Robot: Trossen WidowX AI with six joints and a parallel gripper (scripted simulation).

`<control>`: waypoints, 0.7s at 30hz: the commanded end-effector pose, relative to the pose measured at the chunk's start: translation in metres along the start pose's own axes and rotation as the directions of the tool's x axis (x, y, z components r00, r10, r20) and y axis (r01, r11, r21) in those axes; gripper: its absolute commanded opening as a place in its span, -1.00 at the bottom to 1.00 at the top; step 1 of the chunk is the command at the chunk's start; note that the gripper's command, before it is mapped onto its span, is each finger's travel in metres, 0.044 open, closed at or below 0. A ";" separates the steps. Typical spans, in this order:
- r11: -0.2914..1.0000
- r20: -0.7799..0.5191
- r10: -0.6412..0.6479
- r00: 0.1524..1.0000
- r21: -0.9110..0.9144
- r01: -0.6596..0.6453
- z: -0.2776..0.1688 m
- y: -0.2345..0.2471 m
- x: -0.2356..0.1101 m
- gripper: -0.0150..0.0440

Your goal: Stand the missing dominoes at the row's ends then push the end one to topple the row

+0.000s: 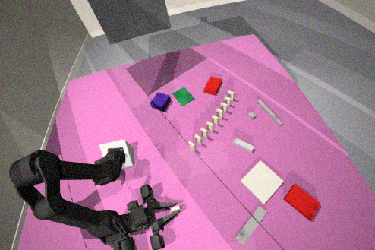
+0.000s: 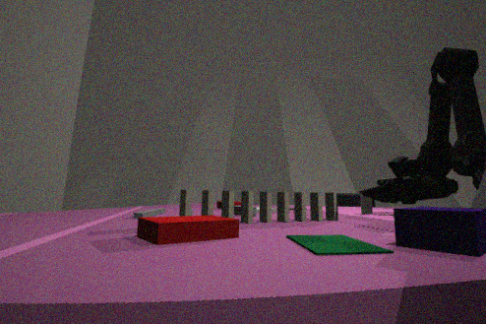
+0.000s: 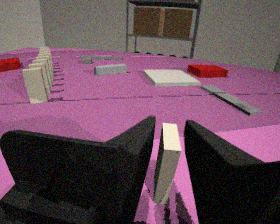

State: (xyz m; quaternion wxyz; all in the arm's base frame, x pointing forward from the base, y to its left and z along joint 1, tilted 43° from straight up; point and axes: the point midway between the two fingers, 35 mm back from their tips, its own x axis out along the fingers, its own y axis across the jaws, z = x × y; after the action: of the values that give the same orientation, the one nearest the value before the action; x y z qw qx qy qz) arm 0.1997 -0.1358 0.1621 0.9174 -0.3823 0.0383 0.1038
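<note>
A row of several cream dominoes (image 1: 215, 119) (image 2: 266, 206) (image 3: 36, 81) stands in the middle of the pink table (image 1: 95, 101). My gripper (image 1: 178, 210) (image 2: 369, 193) (image 3: 169, 125) is low over the table's near part, well short of the row's near end. Its fingers stand a little apart around one more cream domino (image 1: 175, 209) (image 2: 366, 204) (image 3: 165, 162). This domino stands upright on the table between them, with a gap showing on its right side in the wrist view. The gripper is open.
A red block (image 1: 212, 85) (image 2: 187, 228), a green tile (image 1: 184, 96) (image 2: 339, 244) and a purple block (image 1: 160, 101) (image 2: 440, 229) lie beyond the row. A white block (image 1: 114, 147) sits by the arm. A white tile (image 1: 262, 181), a red slab (image 1: 302, 201) and grey bars (image 1: 243, 144) (image 1: 269, 112) lie right.
</note>
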 end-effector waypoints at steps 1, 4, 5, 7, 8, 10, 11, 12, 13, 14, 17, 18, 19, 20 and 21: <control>1.000 -0.005 0.000 1.000 0.005 0.000 -0.001 0.000 0.000 0.13; 1.000 -0.005 0.000 1.000 0.005 0.000 -0.001 0.000 0.000 0.40; 1.000 -0.005 0.000 1.000 0.005 0.000 -0.001 0.000 0.000 0.49; 1.000 -0.005 0.000 1.000 0.005 0.000 -0.001 0.000 0.000 0.66; 1.000 -0.005 0.000 1.000 0.005 0.000 -0.001 0.000 0.000 0.75; 1.000 -0.005 0.000 1.000 0.005 0.000 -0.001 0.000 0.000 0.93; 1.000 -0.005 0.000 1.000 0.005 0.000 0.000 0.000 0.000 1.00; 1.000 -0.004 0.000 1.000 0.005 0.000 0.005 -0.001 0.000 1.00; 1.000 -0.004 0.000 1.000 0.004 0.000 0.012 -0.001 -0.001 1.00; 1.000 -0.003 0.001 1.000 0.003 -0.001 0.020 -0.002 -0.001 1.00; 1.000 0.000 0.000 1.000 0.000 0.000 0.045 -0.001 -0.004 1.00; 1.000 0.000 -0.001 1.000 -0.001 0.001 0.049 -0.001 -0.004 1.00; 1.000 0.001 -0.001 1.000 -0.001 0.001 0.050 -0.001 -0.005 1.00; 1.000 0.001 -0.001 1.000 -0.001 0.001 0.050 -0.001 -0.005 1.00; 1.000 0.001 -0.001 1.000 -0.001 0.001 0.050 -0.001 -0.005 1.00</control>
State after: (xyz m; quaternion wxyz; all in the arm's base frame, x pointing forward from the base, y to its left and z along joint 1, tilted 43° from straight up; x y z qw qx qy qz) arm 0.1961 -0.1060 0.1946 0.9160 -0.3855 0.0343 0.1058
